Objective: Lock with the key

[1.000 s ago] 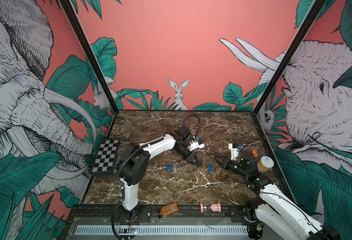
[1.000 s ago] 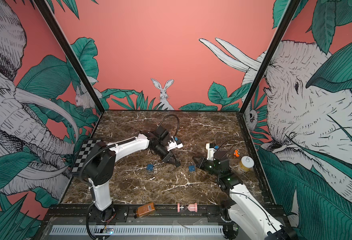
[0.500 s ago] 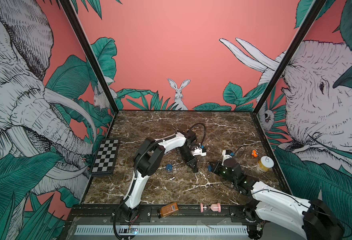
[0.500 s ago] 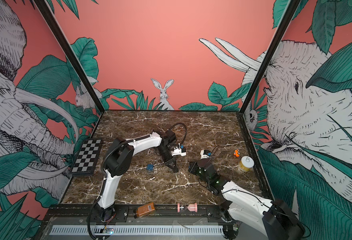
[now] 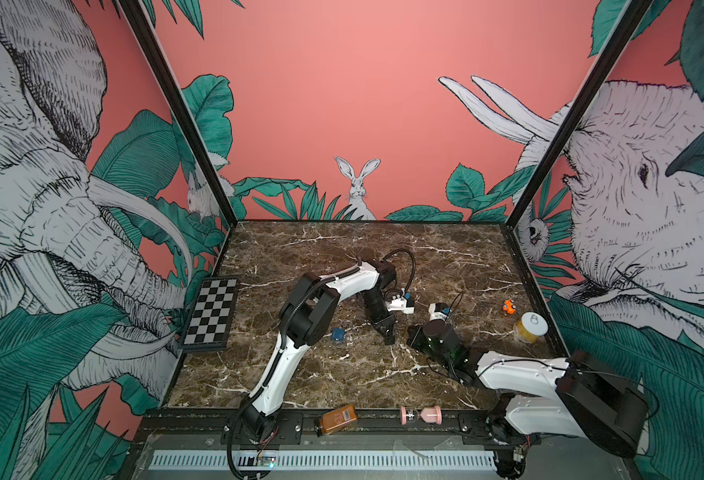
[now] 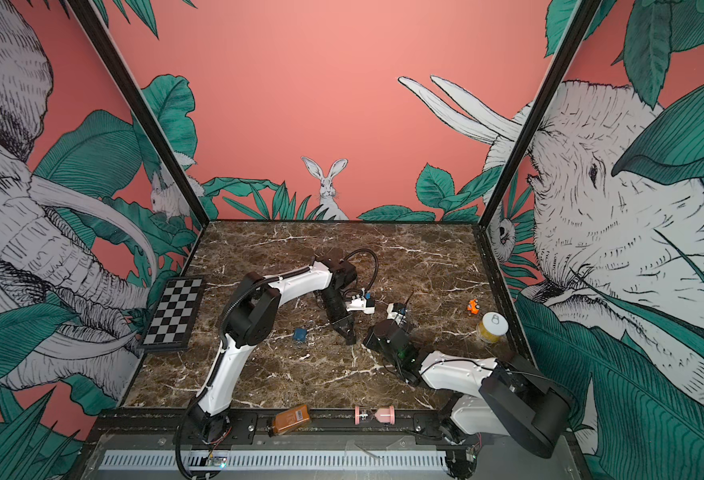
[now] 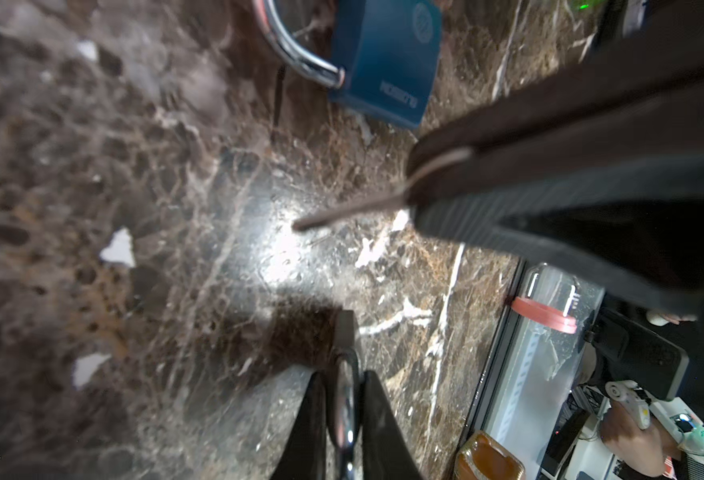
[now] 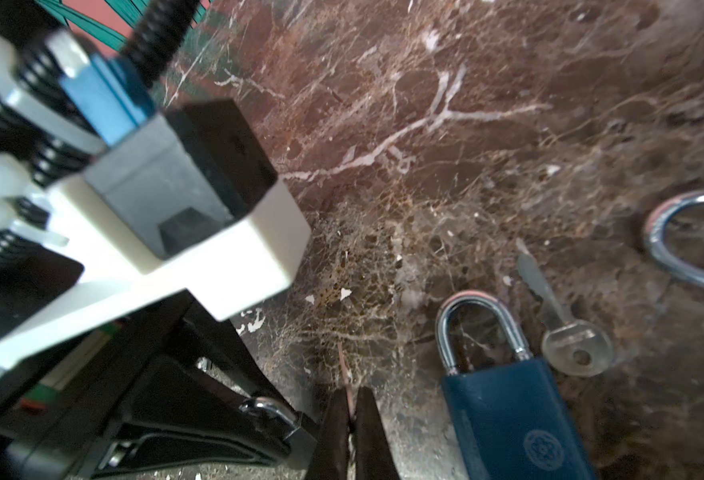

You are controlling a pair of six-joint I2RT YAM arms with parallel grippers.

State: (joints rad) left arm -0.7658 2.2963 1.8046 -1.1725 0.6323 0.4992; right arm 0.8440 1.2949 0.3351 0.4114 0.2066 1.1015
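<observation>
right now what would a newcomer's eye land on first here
The two white arms meet near the middle of the marble table: the right gripper pinches a thin key blade and the left gripper a small shiny piece. Close by lies a blue padlock with a loose silver key beside its shackle. Elephant murals loom on both sides.

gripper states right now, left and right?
Left gripper: closed on a shiny metal piece, identity unclear.
Right gripper: closed on a key.
</observation>
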